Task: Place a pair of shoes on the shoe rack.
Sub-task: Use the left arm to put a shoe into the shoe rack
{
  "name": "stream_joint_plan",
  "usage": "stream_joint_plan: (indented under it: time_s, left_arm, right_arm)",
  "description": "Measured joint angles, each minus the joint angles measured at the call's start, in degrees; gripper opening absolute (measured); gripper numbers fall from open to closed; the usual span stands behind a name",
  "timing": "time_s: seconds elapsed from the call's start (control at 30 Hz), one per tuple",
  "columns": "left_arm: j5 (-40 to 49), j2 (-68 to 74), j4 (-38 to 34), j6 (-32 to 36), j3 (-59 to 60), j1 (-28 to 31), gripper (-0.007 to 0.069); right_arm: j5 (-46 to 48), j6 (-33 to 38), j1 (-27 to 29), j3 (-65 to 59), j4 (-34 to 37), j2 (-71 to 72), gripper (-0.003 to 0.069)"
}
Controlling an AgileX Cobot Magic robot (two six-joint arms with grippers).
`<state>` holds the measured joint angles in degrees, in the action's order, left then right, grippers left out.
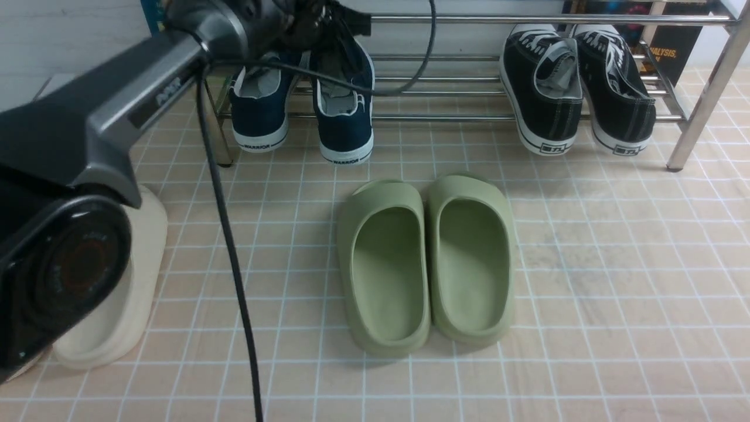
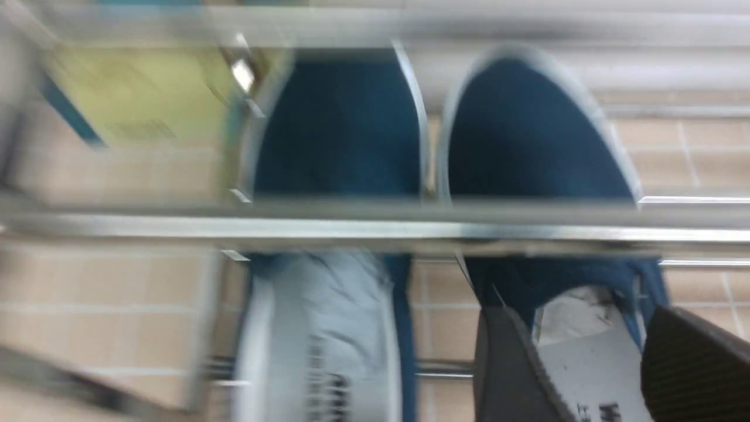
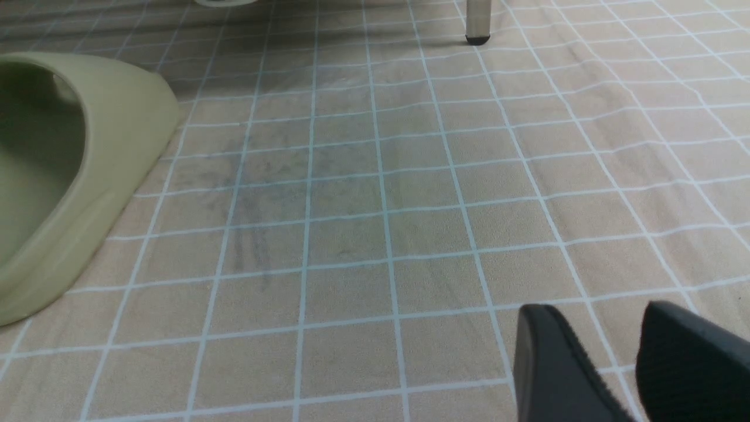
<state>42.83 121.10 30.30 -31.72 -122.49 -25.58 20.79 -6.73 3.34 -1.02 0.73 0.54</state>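
Note:
Two navy slip-on shoes rest side by side on the left end of the chrome shoe rack [image 1: 445, 117], heels hanging over its front rod: one shoe [image 1: 258, 111] on the left and the other shoe [image 1: 345, 126] on the right. My left gripper [image 1: 337, 35] hovers over the right-hand shoe. In the blurred left wrist view my left gripper [image 2: 583, 328] stands open above that shoe [image 2: 527, 135], its grey insole showing between the fingers. A rack rod [image 2: 375, 225] crosses both shoes. My right gripper [image 3: 597, 316] is open over bare floor.
Black lace-up sneakers [image 1: 577, 88] occupy the rack's right end. A pair of green slides [image 1: 428, 264] lies on the tiled floor in front, and a cream slide [image 1: 117, 305] at the left. The left arm's cable [image 1: 228, 234] hangs down. A rack leg [image 1: 703, 99] stands at the right.

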Motion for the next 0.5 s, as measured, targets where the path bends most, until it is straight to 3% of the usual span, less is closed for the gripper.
stream_joint_plan:
  time_s: [0.17, 0.33, 0.5]
  left_arm:
    - [9.2, -6.5, -6.2, 10.3, -0.5, -0.1, 0.0181]
    - [17.1, -6.3, -21.5, 22.4, 2.8, -0.1, 0.0022]
    - [18.3, -3.5, -35.0, 32.3, 10.1, -0.1, 0.0002]
  right_arm:
    - [0.0, 0.0, 0.0, 0.0, 0.0, 0.0, 0.0237]
    - [0.0, 0.0, 0.0, 0.0, 0.0, 0.0, 0.0237]
    - [0.0, 0.0, 0.0, 0.0, 0.0, 0.0, 0.0237]
